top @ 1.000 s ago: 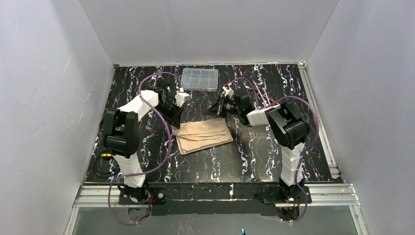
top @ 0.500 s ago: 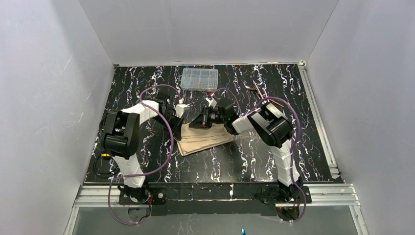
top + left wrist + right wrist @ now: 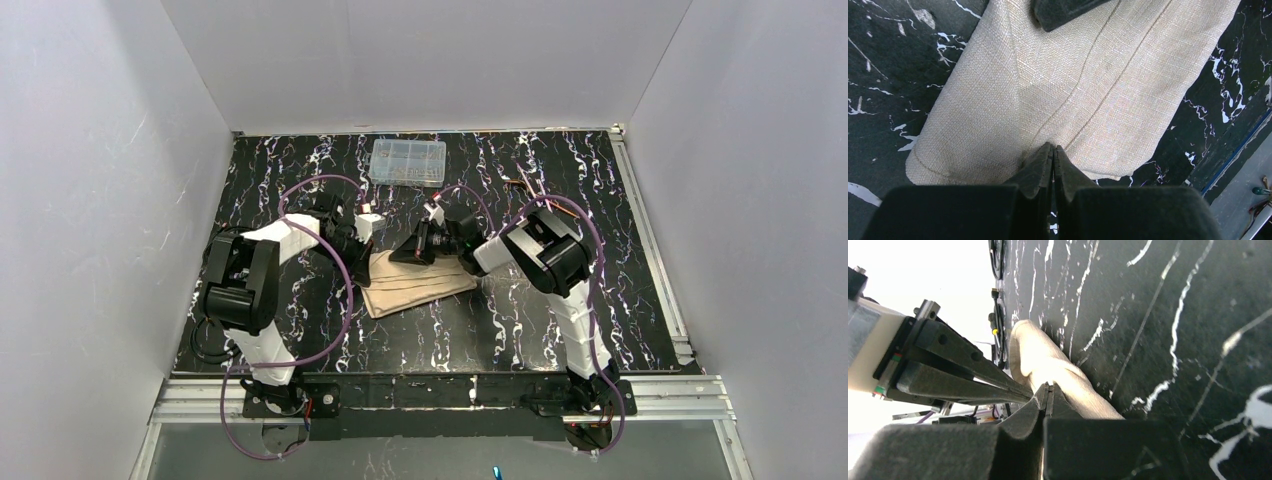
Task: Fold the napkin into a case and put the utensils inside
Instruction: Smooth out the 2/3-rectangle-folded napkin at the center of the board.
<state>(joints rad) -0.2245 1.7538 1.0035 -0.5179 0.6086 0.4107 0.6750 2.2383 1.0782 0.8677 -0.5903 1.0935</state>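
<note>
At the folded beige cloth napkin's (image 3: 415, 282) left and far edges, the left claw (image 3: 1053, 149) and right claw (image 3: 1048, 388) were clenched; folds could be dragged open.

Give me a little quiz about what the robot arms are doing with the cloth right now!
1. True or false: the left tool and the right tool are both open wide.
2. Which thing sits at the far edge of the table? A) clear plastic box B) red bowl C) book
3. Both tools' tips are down at one soft thing. What is it?

Key: 1 false, both are shut. 2 A. 3 the beige napkin.
</note>
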